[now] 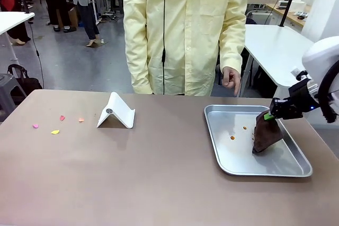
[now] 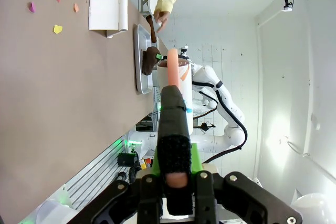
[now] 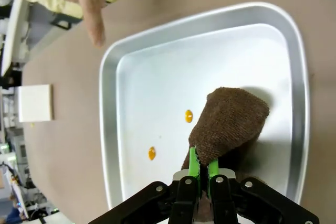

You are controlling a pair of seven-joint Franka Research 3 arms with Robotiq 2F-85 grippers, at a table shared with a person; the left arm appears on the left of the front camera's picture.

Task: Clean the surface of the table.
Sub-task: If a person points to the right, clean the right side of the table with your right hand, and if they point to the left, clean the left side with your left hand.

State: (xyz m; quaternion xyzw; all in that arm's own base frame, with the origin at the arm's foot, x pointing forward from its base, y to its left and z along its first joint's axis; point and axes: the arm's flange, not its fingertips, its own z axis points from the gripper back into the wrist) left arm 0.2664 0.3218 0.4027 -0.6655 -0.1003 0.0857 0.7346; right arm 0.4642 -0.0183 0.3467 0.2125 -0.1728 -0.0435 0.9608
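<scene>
Front view: the table [image 1: 159, 183] spans the whole foreground, and a person is seen standing at its far edge. The right gripper [image 1: 271, 114] is closed on the top of a brown cloth [image 1: 266, 135]. The cloth hangs down so that its lower end rests on the floor of the silver tray [image 1: 233, 157], which is set on the table's right part. Two orange drops of liquid lie in the tray just beside the cloth. Four small coloured scraps [image 1: 55, 131] are left on the table's left part, well apart from the tray and near a white folded stand [image 1: 117, 112]. In the left wrist view, the left gripper [image 2: 175, 157] is clamped on a black-sleeved rod [image 2: 172, 108] with a salmon-coloured end; what kind of tool it is cannot be told for certain. The task is judged to be partly done at most. The orange drops in the tray are not yet wiped up, and the scraps on the left are not yet removed.
</scene>
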